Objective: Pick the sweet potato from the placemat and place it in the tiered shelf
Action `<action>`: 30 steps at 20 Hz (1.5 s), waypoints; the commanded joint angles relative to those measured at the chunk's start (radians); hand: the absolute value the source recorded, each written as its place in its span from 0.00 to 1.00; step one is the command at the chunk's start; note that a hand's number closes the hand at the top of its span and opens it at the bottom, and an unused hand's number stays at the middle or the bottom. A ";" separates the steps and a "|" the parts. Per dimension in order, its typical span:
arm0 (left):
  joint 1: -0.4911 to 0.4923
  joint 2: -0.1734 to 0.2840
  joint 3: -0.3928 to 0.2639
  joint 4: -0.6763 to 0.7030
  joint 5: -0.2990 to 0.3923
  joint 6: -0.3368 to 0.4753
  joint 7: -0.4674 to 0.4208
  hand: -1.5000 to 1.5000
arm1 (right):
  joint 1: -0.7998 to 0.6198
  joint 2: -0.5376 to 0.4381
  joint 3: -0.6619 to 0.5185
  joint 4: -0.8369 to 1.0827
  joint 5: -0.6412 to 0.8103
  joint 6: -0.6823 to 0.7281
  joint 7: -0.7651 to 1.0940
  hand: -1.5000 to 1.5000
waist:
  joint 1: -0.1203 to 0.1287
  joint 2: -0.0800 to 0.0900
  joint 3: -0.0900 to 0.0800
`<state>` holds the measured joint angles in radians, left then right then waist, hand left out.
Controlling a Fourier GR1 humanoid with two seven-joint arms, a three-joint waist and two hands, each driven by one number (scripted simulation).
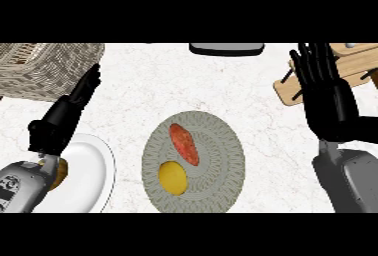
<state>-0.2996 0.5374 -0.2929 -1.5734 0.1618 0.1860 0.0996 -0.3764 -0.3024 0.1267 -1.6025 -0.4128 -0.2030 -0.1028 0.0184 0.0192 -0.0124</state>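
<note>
Sweet potato [184, 144] on placemat [221, 165]: long axis 11-to-5 | I put right hand [332, 107], open, at its 2 o'clock; left hand [63, 117], open, seemingly comparable, 9 o'clock.

Reddish, elongated sweet potato [184, 144] lying flat on round grey woven placemat [214, 130], slanted from upper left to lower right across its upper-middle part. Wooden tiered shelf [353, 65] at counter's far right, well apart, partly hidden.
</note>
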 commanded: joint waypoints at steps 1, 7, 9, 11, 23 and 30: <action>0.039 -0.058 0.005 0.020 -0.021 0.011 -0.021 0.50 | -0.074 0.054 0.078 0.098 0.066 -0.002 0.041 0.00 | -0.008 -0.017 0.012; 0.034 -0.123 -0.011 0.054 0.013 0.038 -0.043 0.50 | -0.056 0.289 -0.004 0.253 -0.285 0.035 0.151 0.00 | 0.030 0.056 0.048; 0.043 -0.120 -0.021 0.063 0.012 0.029 -0.035 0.50 | -0.122 -0.125 0.190 0.341 0.229 0.032 0.147 1.00 | 0.029 0.007 -0.021; 0.055 -0.155 -0.044 0.075 0.013 0.031 -0.046 0.50 | -0.130 -0.083 0.233 0.429 0.342 -0.105 0.137 1.00 | 0.041 0.008 0.000; 0.063 -0.214 -0.005 0.185 -0.024 0.035 -0.111 0.50 | -0.189 0.128 0.130 0.739 0.208 0.126 -0.211 0.00 | -0.011 -0.015 0.012; 0.036 -0.251 0.003 0.208 -0.039 0.043 -0.074 0.50 | -0.362 0.085 0.241 0.643 0.332 0.168 0.079 0.00 | -0.022 -0.021 0.011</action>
<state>-0.2272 0.3038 -0.3062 -1.4120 0.1286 0.2328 0.0088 -0.6644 -0.2000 0.3274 -0.9069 -0.1212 -0.0784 -0.1513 0.0080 0.0005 -0.0004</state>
